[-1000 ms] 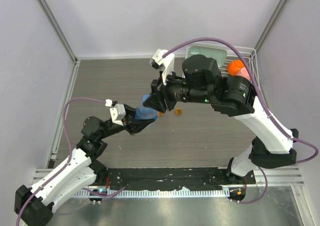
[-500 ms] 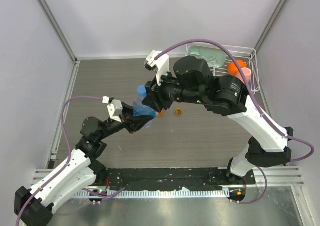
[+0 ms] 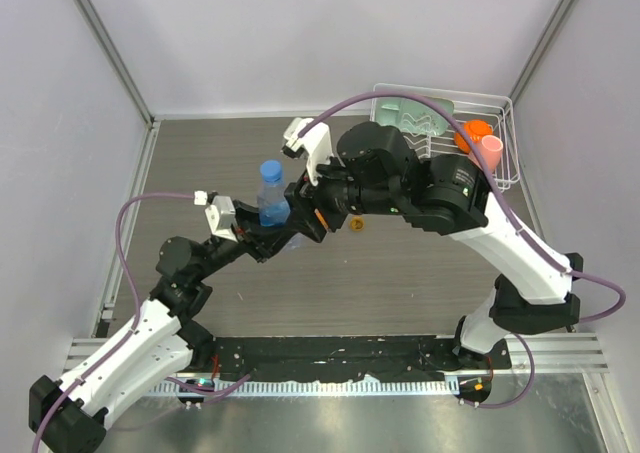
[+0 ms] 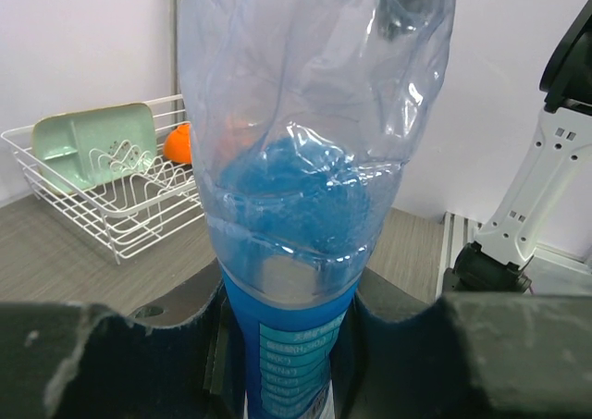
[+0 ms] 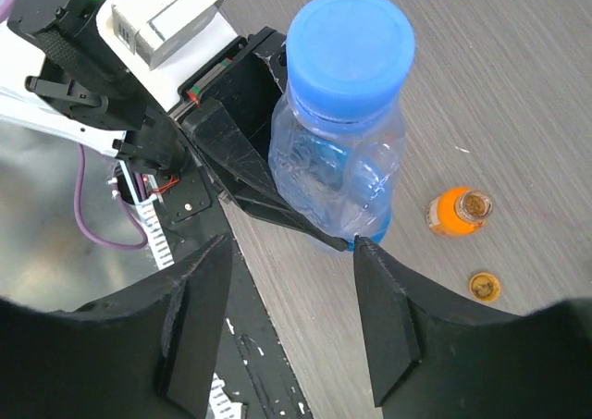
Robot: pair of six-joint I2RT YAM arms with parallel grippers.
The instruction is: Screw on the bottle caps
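clear bottle (image 3: 271,203): upright near the middle of the table (image 3: 200,153), clamped low on its blue label; walls clear and crumpled; cannot tell whether the base touches the table.
blue cap (image 3: 270,170): seated on the clear bottle's neck and covering the mouth; cannot tell how far it is screwed down.
left gripper (image 3: 272,229): clenched on the clear bottle, one finger on either side of the label, as the left wrist view shows close up.
right gripper (image 5: 291,252): fingers spread wide with nothing between them; poised beside the clear bottle, apart from the blue cap.
orange bottle (image 5: 451,213): on the table just beside the clear bottle; orange liquid inside, mouth uncovered; cannot tell whether upright or tilted; mostly hidden under the right arm in the top view.
amber cap (image 5: 482,286): flat on the table near the orange bottle, not touching it and well apart from its mouth.
wire rack (image 3: 506,113): at the far right corner of the table, well apart from both bottles.
in the wire rack: green tray (image 4: 92,141) with compartments, leaning at a tilt; orange cup (image 3: 472,133) beside it; pink cup (image 3: 490,151) just beside the orange cup.
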